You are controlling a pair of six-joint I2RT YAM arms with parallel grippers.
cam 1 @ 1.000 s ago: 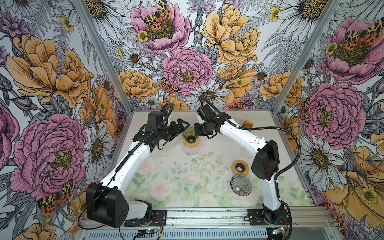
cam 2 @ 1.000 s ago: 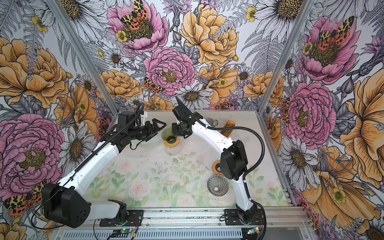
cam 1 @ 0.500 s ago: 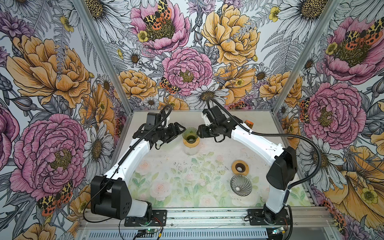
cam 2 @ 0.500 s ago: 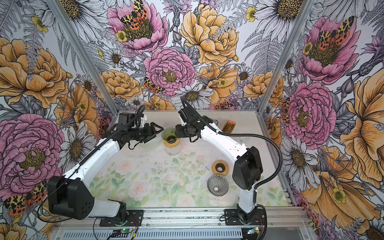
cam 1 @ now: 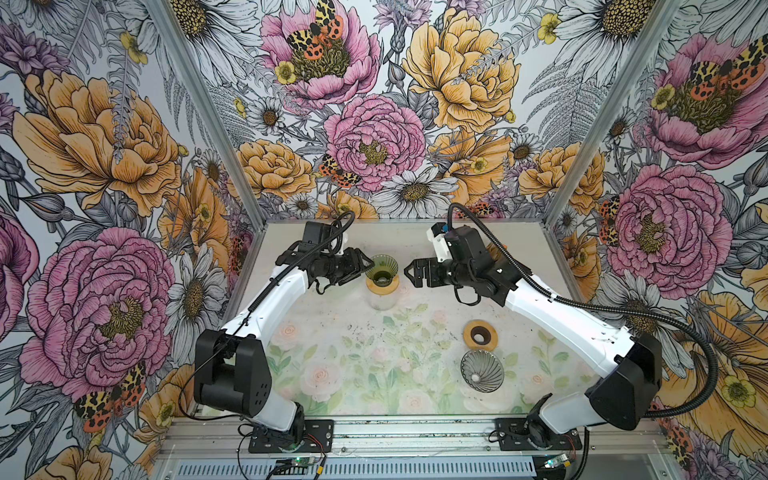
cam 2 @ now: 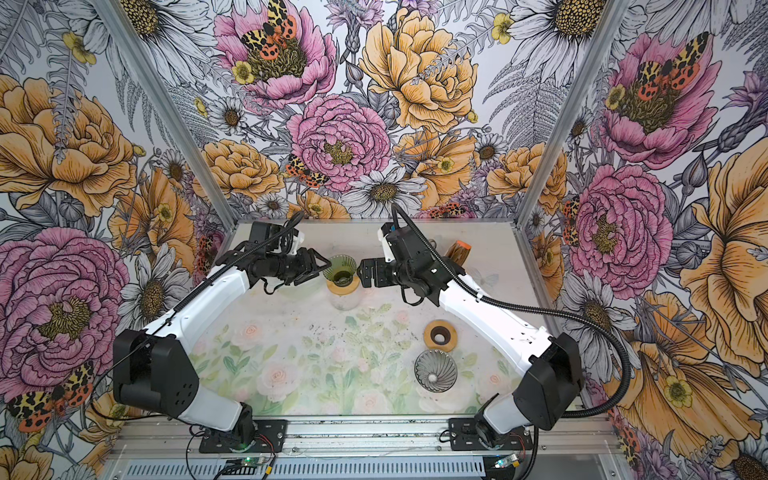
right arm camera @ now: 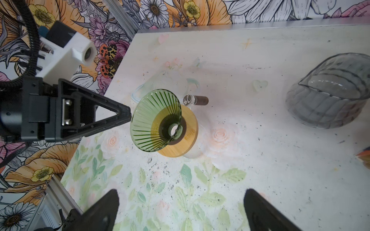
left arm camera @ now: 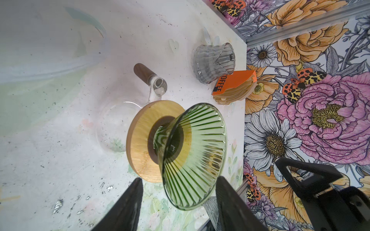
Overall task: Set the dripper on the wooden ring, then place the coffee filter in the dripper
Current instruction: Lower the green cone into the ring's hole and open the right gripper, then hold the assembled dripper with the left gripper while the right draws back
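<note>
Claw on my right stands spread wide and empty now, drawn back to the right and clear of the green dripper. A second ago it was pinched shut right at that rim. My left claw, wide a moment back, is narrowing. Its fingers sit either side of the dripper's left rim, not yet pressing it as far as I can tell. I read this as a changeover: the left steadies the dripper and the right is freed to fetch a filter. No filter is in the dripper. The filters sit in their orange-covered stack at the far right of the bench, untouched.

Count: one green dripper, on one wooden ring atop one glass jug. A second wooden ring lies loose, near right. One grey dripper stands just nearer than it. One more grey ribbed glass piece stands upright beside the filters.
</note>
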